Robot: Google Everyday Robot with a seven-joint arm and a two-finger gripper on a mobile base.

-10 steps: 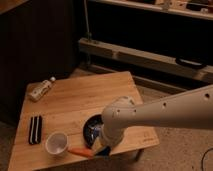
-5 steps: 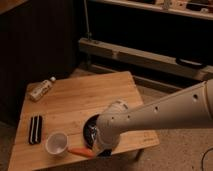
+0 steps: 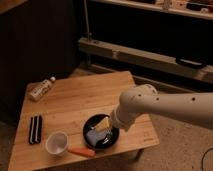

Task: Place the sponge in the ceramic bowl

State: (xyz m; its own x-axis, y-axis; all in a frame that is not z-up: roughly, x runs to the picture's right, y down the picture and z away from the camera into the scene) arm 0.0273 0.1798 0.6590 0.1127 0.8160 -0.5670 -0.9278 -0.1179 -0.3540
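The ceramic bowl [image 3: 113,141], a wide black dish, sits near the front edge of the wooden table. The sponge [image 3: 93,136], a small pale-blue pad, is inside the bowl on its left half. My gripper [image 3: 103,124] hangs above the bowl, toward its upper right side, at the end of the white arm that reaches in from the right. Whether it still touches the sponge is unclear.
A white cup [image 3: 56,143] and an orange carrot [image 3: 81,152] lie left of and in front of the bowl. A black-and-white striped item [image 3: 35,129] is at the left edge, and a bottle [image 3: 42,88] lies at the back left of the table [image 3: 85,100]. Shelving stands behind.
The arm has drawn back to the right and up, uncovering the bowl. The sponge now shows inside the bowl.
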